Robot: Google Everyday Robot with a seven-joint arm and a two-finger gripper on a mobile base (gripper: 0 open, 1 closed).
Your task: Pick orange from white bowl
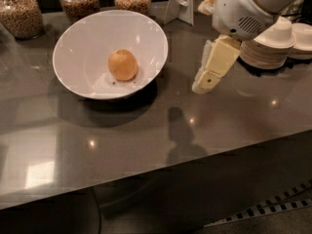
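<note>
Orange-tan orange (pixel 122 65), white bowl (pixel 80 57), cream end effector (pixel 204 84) beside.

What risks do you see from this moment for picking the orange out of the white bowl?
1. The gripper hangs to the right of the white bowl, outside its rim. A sideways approach might hit the rim and push or tip the bowl.
2. The orange lies loose in the bowl's bottom. An off-centre touch may roll it away.
3. The arm passes close to the stack of dishes and might brush it.

Orange (pixel 122 65) ctr of white bowl (pixel 83 48); end effector (pixel 204 84) beside bowl, apart.
</note>
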